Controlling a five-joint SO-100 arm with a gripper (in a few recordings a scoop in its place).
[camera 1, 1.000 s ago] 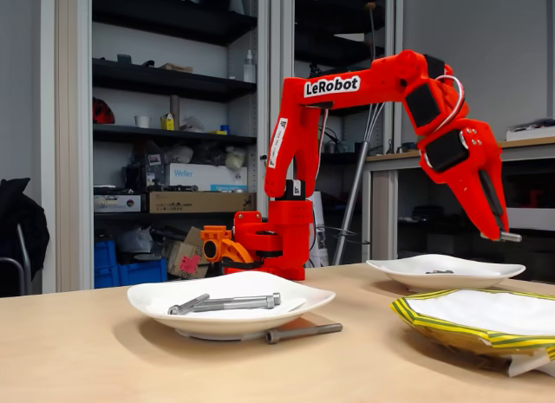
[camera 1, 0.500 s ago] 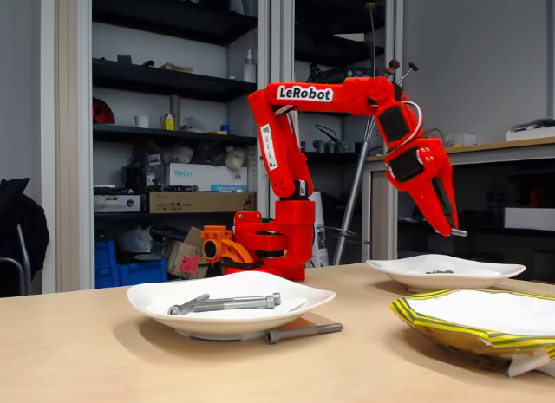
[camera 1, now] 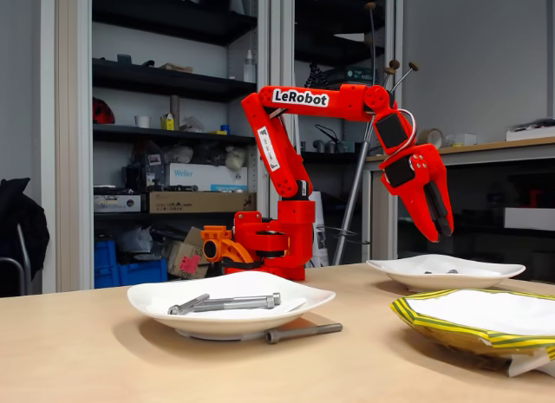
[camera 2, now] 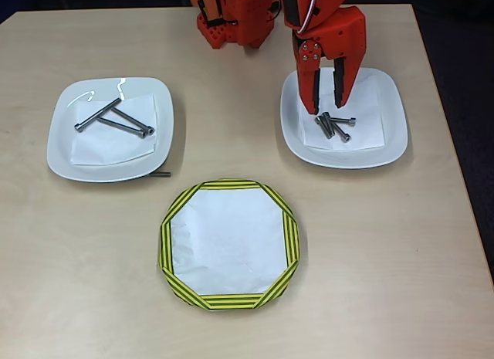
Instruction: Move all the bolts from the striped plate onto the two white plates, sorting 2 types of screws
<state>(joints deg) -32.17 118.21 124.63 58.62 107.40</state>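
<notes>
Hovering at upper right in the overhead view, the end effector hangs released and empty above the short bolts on the right plate. Long bolts lie at left, one stray on the bench; the striped plate is bare. Steel, stiff, slippery: best pinched mid-shank.

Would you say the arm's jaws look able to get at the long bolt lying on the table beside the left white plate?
Probably not easily: the bolt lies against the white plate, mostly tucked under its rim, which crowds the gripper.
</notes>
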